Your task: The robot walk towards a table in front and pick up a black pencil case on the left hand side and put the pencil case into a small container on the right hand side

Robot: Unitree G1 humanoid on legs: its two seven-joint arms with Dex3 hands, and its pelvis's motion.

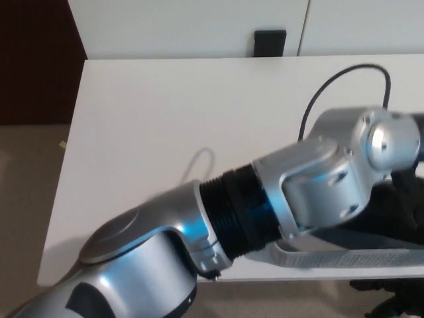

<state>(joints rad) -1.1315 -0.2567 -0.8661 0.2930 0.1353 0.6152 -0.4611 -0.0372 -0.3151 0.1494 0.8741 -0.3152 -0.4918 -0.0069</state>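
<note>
My left arm (265, 199) reaches from the lower left across the white table (146, 119) to its right side. Its silver wrist (358, 159) hides most of the left hand (397, 205), of which only a black mass shows at the right edge. Whether that black mass includes the black pencil case cannot be told. Under the wrist, at the table's front right, lies the pale grey rim of a small container (344, 257). My right hand shows in black at the lower right corner.
A black cable (344, 76) loops over the table behind the wrist. Its faint shadow lies mid-table. A small black object (269, 42) sits at the far edge. Beige floor (26, 199) lies left of the table.
</note>
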